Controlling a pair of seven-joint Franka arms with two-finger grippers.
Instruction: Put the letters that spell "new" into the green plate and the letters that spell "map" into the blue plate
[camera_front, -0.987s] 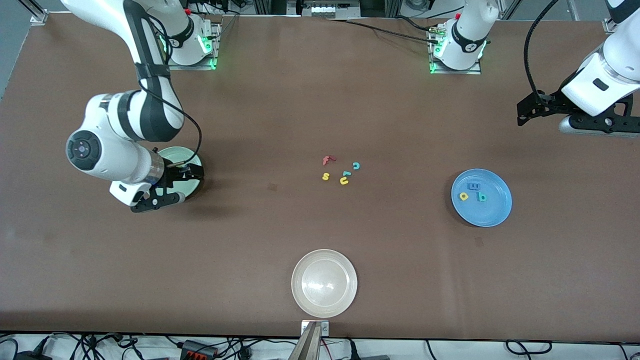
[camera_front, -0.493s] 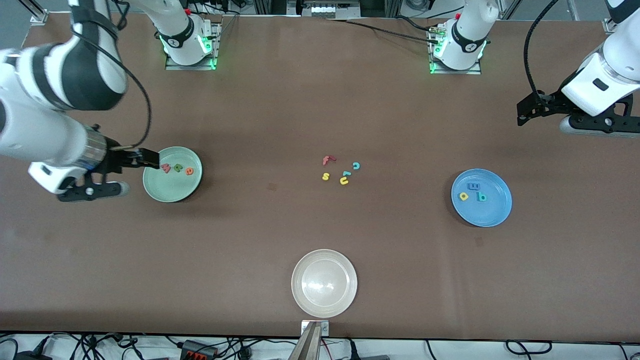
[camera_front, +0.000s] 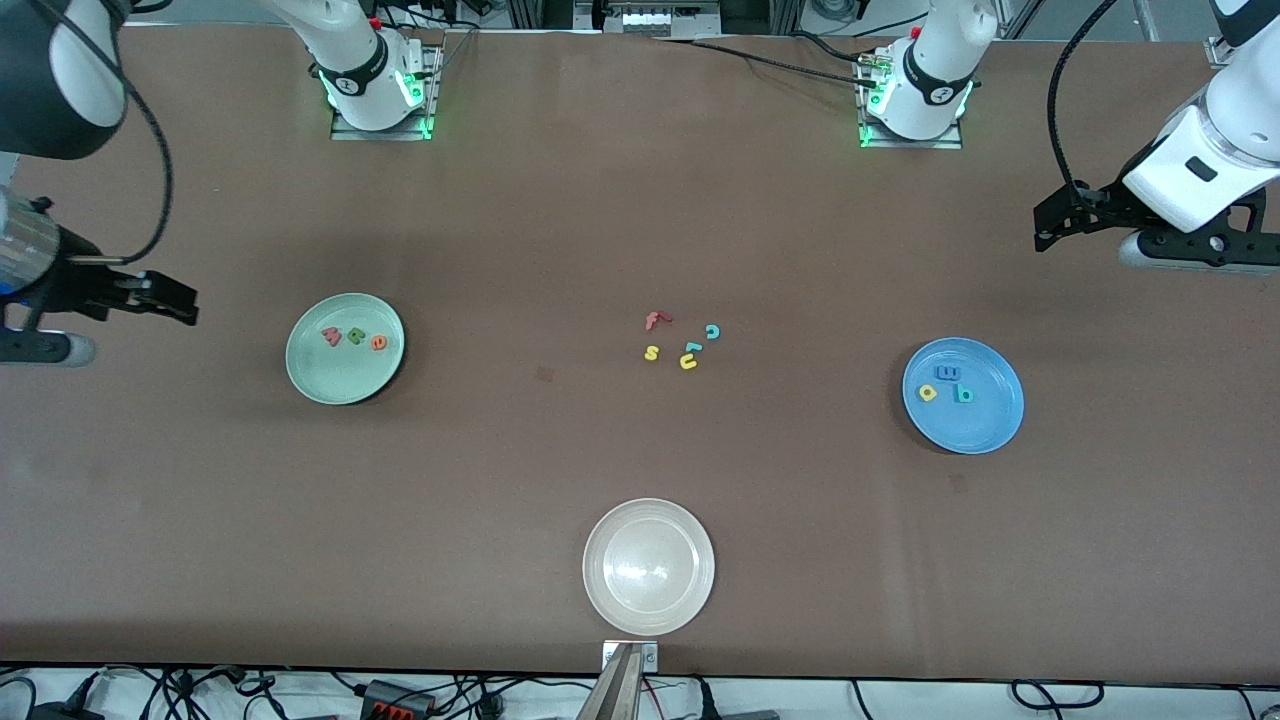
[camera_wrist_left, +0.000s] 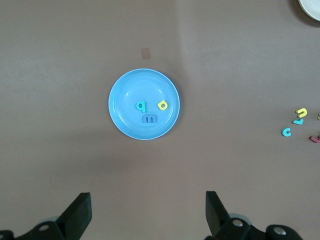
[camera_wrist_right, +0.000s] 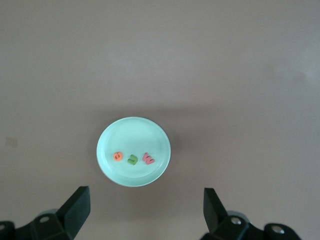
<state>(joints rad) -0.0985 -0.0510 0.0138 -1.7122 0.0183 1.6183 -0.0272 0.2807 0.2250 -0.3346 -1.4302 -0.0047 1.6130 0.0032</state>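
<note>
The green plate holds a salmon-red w, a green n and an orange e. In the blue plate lie a blue m, a yellow a and a teal b. My right gripper hangs open and empty over bare table beside the green plate, toward the right arm's end. Its wrist view shows that plate past the open gripper. My left gripper waits open over the left arm's end. The left wrist view shows the blue plate past the gripper.
A white plate sits near the front edge at mid-table. Loose letters lie in the table's middle: a red f, a yellow s, a teal c, a yellow u and one more teal piece.
My right arm has pulled away from over the green plate toward its end of the table, uncovering the three letters in it. The left arm has not moved.
</note>
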